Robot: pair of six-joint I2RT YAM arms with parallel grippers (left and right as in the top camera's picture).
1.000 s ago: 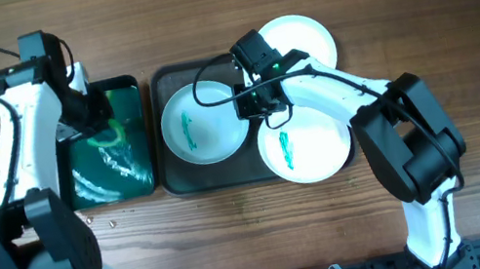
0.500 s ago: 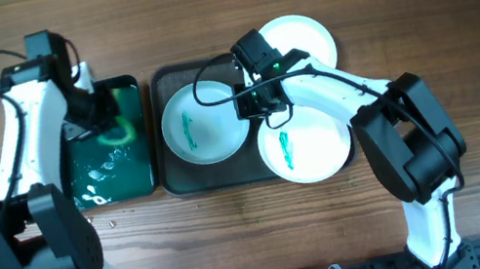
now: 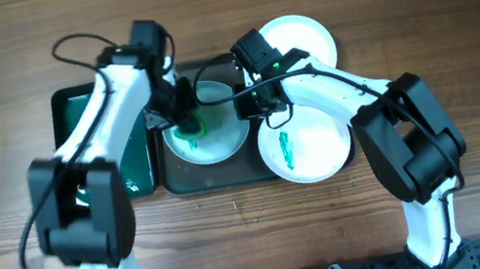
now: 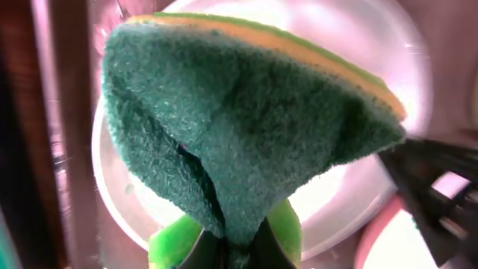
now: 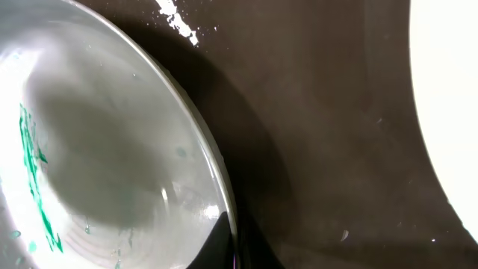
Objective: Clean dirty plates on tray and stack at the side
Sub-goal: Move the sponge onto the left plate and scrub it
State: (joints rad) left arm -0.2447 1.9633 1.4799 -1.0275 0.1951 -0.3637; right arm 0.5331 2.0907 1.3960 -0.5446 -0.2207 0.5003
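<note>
A white plate (image 3: 223, 133) with green smears lies on the dark tray (image 3: 218, 177). My left gripper (image 3: 183, 115) is shut on a green-and-yellow sponge (image 3: 192, 126) and holds it over the plate's left part. In the left wrist view the sponge (image 4: 246, 127) hangs from the jaws (image 4: 239, 250) above the plate (image 4: 358, 196). My right gripper (image 3: 255, 102) is shut on the plate's right rim. The right wrist view shows its jaws (image 5: 233, 240) pinching the rim of the smeared plate (image 5: 97, 149) over the tray (image 5: 328, 134).
A second white plate (image 3: 309, 145) with green marks lies on the tray's right part, under my right arm. A clean white plate (image 3: 307, 38) lies behind it. A green basin of soapy water (image 3: 86, 132) stands left of the tray.
My left arm has carried the sponge out of the green basin and rightward over the plate on the tray. My right gripper has stayed on the plate's rim.
</note>
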